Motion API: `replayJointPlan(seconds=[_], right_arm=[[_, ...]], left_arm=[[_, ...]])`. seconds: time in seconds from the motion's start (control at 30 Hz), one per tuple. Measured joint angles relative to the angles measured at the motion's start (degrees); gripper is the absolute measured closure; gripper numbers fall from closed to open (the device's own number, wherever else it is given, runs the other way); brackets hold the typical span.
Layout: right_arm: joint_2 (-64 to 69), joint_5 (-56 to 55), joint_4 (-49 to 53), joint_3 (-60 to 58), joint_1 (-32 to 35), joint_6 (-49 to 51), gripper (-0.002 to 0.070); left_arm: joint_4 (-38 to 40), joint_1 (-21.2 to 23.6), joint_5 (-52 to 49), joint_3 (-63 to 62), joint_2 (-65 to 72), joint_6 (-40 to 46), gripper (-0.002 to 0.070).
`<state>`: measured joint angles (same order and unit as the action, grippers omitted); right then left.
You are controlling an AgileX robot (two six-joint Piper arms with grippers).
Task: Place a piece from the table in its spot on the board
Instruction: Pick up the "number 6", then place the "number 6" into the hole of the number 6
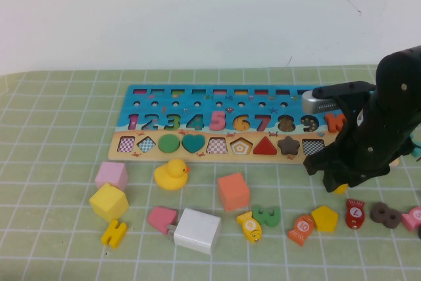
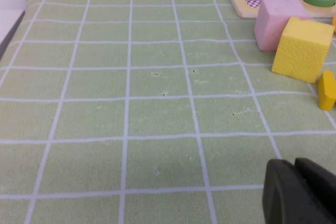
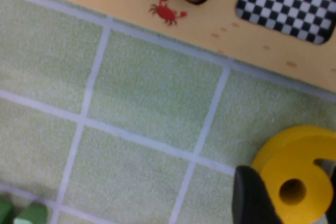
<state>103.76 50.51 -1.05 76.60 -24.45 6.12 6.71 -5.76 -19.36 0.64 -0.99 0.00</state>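
Note:
The yellow numeral "6" (image 3: 302, 182) sits between the fingers of my right gripper (image 3: 291, 184), which is shut on it. The piece is just off the front edge of the board (image 3: 236, 30). In the high view the right gripper (image 1: 339, 185) hangs low over the table (image 1: 52, 136) in front of the board's (image 1: 197, 106) right end, and only a yellow sliver of the piece (image 1: 340, 189) shows under it. My left gripper (image 2: 294, 165) is shut and empty over bare cloth. It is out of the high view.
Loose pieces lie in front of the board: pink cube (image 1: 112, 176), yellow pentagon block (image 1: 108, 202), yellow "H" (image 1: 114, 233), duck (image 1: 172, 174), orange cube (image 1: 233, 191), white block (image 1: 197, 230), green piece (image 1: 266, 215), fish pieces (image 1: 250, 226), brown "8" (image 1: 385, 214).

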Motion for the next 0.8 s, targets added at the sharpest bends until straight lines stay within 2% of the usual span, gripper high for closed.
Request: replayJointPlan(seconds=[0.37,0.63,0.8], right_arm=[[0.00,0.73,0.12,5.57,0.00,-0.36,0.0393],[1.67,0.63,-6.56,13.00,0.00,-12.15,0.0394],[8.46,0.97,-8.29,20.13,0.00,-14.11,0.0394]], left_arm=[[0.00,0.00,0.00,0.00,0.00,0.00,0.0677],[0.00,0.00,0.00,0.00,0.00,0.00,0.0677],[0.00,0.00,0.00,0.00,0.00,0.00,0.0677]])
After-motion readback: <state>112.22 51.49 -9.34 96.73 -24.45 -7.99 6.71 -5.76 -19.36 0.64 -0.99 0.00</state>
